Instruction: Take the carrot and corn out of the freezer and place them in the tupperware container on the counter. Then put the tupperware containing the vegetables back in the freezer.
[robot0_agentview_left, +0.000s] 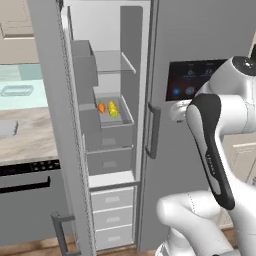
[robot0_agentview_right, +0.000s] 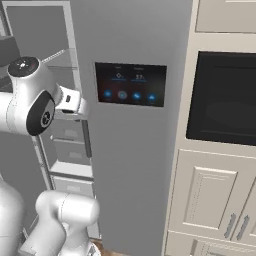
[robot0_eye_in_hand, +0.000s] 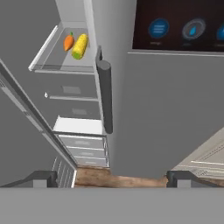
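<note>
While wide open and empty, gripper well short of tall grey freezer.
Stubby orange carrot left of yellow corn cob: probably light, stiff; best pinched mid-body.

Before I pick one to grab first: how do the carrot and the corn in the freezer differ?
The carrot is orange and tapered; the corn is yellow-green with rounded ends. The corn looks slightly longer and thicker. The carrot lies nearer the open door side. Both rest side by side on the same freezer shelf.
</note>
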